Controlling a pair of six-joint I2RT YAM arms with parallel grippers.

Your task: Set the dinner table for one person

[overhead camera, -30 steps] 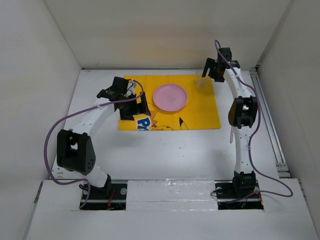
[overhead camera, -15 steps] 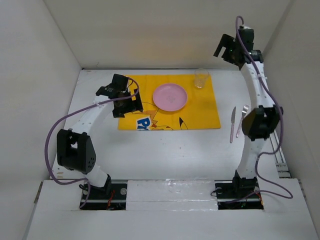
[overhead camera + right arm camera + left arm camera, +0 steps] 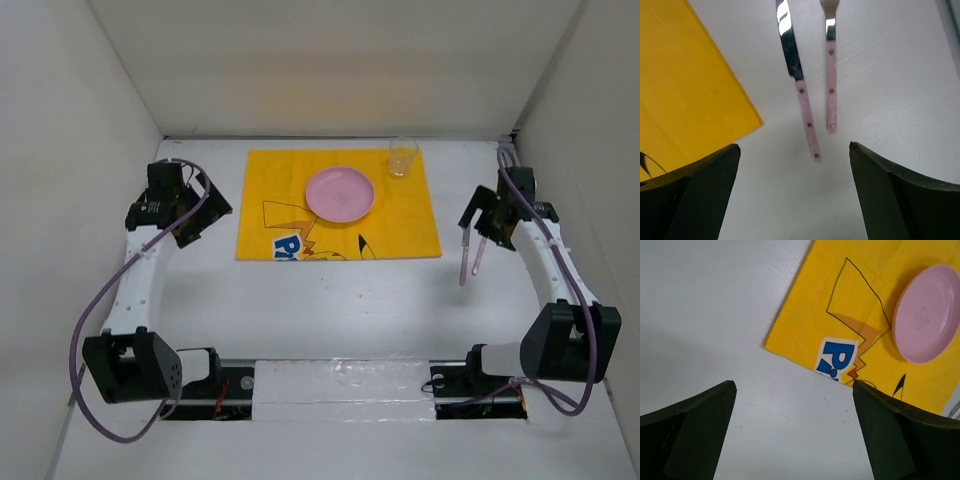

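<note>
The dinner table is a plain white top. On it lies a yellow placemat bearing a pink plate, with a clear glass upright at the mat's far right corner. Right of the mat, a pink-handled knife and fork lie side by side. My right gripper hovers open over their near ends; in its wrist view the knife and fork lie just ahead of the open right gripper. My left gripper stands open and empty left of the mat.
White walls close the table on the left, back and right. A rail runs along the right edge, close to the right arm. In the left wrist view the mat's near left corner and the plate lie ahead.
My right gripper opened off the glass, rose, then swung toward the near side, over the knife and fork. My left arm pulled away from the placemat to the left. The glass stayed upright.
</note>
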